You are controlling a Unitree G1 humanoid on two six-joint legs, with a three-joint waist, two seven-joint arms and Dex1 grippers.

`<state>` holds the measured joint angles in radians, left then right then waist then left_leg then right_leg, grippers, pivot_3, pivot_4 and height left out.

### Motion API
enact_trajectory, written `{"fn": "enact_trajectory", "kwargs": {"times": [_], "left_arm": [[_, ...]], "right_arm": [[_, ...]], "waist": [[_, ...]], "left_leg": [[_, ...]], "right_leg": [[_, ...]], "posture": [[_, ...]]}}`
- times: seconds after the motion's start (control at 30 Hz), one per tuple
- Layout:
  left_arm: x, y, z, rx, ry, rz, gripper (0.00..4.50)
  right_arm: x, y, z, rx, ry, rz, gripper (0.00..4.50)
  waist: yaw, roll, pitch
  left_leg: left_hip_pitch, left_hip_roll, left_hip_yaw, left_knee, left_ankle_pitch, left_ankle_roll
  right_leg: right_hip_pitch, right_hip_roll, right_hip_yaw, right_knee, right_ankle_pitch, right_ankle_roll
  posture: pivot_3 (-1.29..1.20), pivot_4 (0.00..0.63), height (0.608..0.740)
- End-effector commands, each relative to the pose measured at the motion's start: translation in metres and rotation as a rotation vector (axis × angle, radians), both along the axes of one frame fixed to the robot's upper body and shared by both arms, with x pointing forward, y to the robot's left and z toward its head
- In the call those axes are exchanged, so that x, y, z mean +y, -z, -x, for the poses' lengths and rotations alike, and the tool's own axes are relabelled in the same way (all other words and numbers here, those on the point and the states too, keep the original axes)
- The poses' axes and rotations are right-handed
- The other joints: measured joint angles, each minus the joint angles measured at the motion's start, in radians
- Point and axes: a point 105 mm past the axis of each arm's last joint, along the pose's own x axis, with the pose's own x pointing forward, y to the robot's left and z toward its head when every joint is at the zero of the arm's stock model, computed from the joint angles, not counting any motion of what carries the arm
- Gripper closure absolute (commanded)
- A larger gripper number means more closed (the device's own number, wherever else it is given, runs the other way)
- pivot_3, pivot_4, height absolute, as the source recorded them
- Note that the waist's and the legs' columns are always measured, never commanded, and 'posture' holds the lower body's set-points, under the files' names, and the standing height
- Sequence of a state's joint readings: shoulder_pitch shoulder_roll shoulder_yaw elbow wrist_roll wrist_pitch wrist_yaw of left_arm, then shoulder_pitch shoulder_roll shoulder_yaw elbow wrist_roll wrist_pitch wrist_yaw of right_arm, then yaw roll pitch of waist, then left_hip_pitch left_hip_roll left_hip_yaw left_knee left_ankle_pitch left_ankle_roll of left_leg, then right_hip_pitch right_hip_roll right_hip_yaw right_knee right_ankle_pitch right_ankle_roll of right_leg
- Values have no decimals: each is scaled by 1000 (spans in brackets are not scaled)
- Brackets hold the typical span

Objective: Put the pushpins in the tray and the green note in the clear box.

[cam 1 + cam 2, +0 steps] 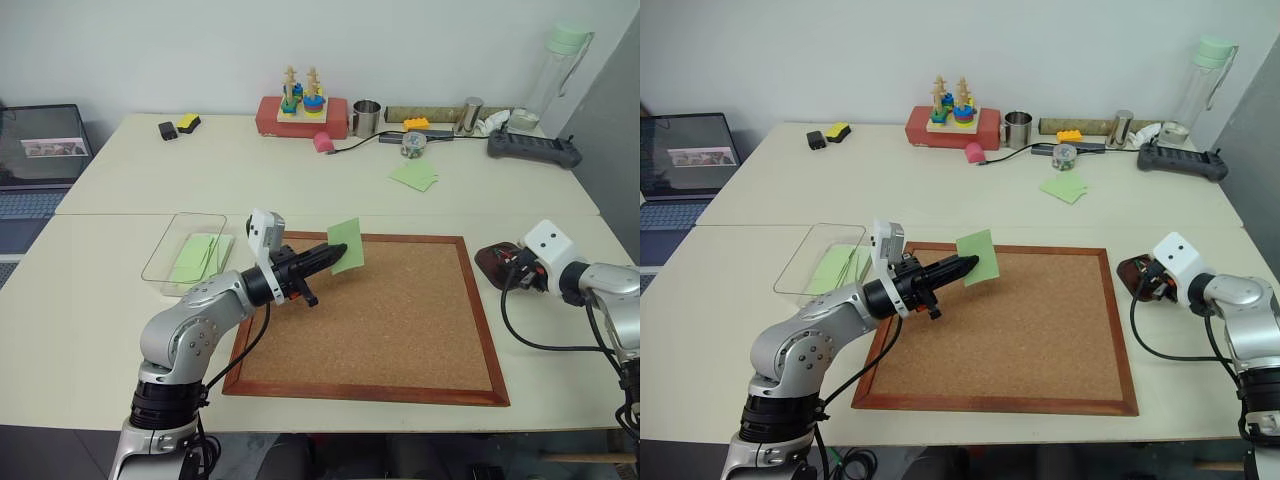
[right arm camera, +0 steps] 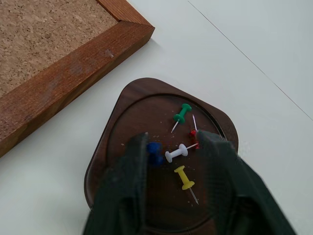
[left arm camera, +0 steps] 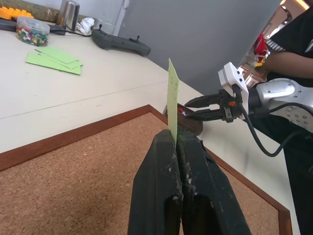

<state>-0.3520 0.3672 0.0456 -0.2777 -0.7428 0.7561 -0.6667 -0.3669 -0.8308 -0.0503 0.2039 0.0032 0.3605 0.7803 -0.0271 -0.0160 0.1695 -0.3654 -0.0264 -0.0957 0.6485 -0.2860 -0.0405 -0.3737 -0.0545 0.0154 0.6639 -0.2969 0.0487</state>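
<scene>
5 pushpins (image 2: 180,161) in tray (image 2: 122,105) — beside corkboard (image 2: 63,78) edge.

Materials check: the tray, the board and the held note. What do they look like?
Tray: dark reddish-brown with faint grain and a soft sheen, likely finished wood, possibly moulded imitation. Board: speckled tan cork inside a reddish wood frame. Green note: thin matte paper, standing edge-on between the left gripper's shut fingers.
</scene>
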Motion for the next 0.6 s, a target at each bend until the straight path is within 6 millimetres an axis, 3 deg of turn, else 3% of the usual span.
{"fn": "enact_trajectory", "kwargs": {"times": [0.03, 0.1, 0.37, 0.6], "left_arm": [[-3, -7, 3, -41, 15, 7, 4500], [-3, -7, 3, -41, 14, 6, 4500], [-3, -7, 3, -44, 15, 5, 4500], [9, -12, 3, -60, -16, -5, 4500]], "right_arm": [[-4, -16, -2, -47, 2, 14, 1854], [-4, -18, -3, -49, 5, 6, 1441], [-5, -20, -3, -57, 2, 5, 1441], [15, -58, 4, -103, -128, -49, 1441]], "waist": [[0, 0, 0], [0, 0, 0], [0, 0, 0], [-1, 0, 0]], "left_leg": [[0, 0, 0, 0, 0, 0], [0, 0, 0, 0, 0, 0], [0, 0, 0, 0, 0, 0], [0, 0, 0, 0, 0, 0]], "right_leg": [[0, 0, 0, 0, 0, 0], [0, 0, 0, 0, 0, 0], [0, 0, 0, 0, 0, 0], [0, 0, 0, 0, 0, 0]], "posture": [[0, 150, 740], [0, 150, 740], [0, 150, 740], [0, 150, 740]]}}
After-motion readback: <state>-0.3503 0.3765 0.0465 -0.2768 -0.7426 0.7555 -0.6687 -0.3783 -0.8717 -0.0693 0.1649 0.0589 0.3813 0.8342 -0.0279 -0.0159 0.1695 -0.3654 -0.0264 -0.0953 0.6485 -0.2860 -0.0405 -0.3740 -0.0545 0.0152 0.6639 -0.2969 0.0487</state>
